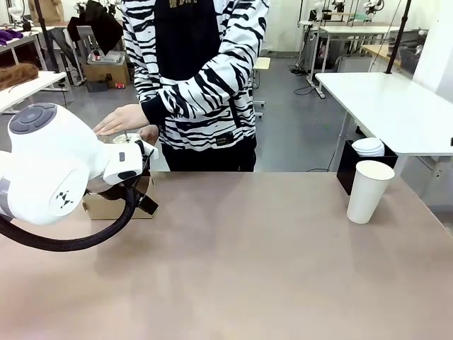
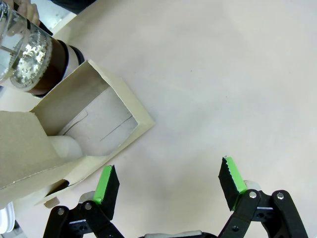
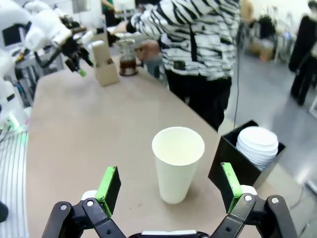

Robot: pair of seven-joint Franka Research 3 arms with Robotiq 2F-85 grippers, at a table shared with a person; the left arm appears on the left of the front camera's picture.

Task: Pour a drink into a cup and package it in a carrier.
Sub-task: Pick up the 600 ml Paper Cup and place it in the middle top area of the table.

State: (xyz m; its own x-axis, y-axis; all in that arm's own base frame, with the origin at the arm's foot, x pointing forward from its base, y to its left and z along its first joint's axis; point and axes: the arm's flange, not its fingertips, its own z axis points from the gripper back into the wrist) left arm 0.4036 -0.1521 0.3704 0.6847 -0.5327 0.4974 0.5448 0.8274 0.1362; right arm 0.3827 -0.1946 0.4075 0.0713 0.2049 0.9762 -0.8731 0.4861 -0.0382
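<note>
A: Start at the left. What does the left gripper [image 2: 168, 169] have hold of?

B: Nothing. Its jaws stand wide apart over bare table [image 2: 223, 74]. The carrier [image 2: 94, 129] lies outside the jaws, just beside one green pad. I cannot tell whether they touch.

A: And the drink?

B: The drink [image 2: 60, 58] shows dark in the bottom of a clear jug [image 2: 27, 54]. The jug stands just beside the carrier at the far left of the table. In the front view the person's hand [image 1: 122, 118] is at the jug's top.

A: So the cup is not near it.

B: No, they are well apart. The cup [image 3: 177, 163] stands upright toward the right side of the table, mouth open with no lid on, and it looks empty.

A: Which arm is nearer to it?

B: The right one, plainly. The right gripper [image 3: 168, 171] is spread wide and holds nothing. The cup stands straight ahead of it, centred on the gap between its fingers, with its long axis vertical.

A: Is anything in the way?

B: A black box [image 3: 225, 166] holding a stack of lids [image 3: 257, 146] stands just beside the cup, on its far side in the front view. One finger would pass close to it. I judge a straight advance and a close around the cup's middle would suit, staying clear of the box.
</note>
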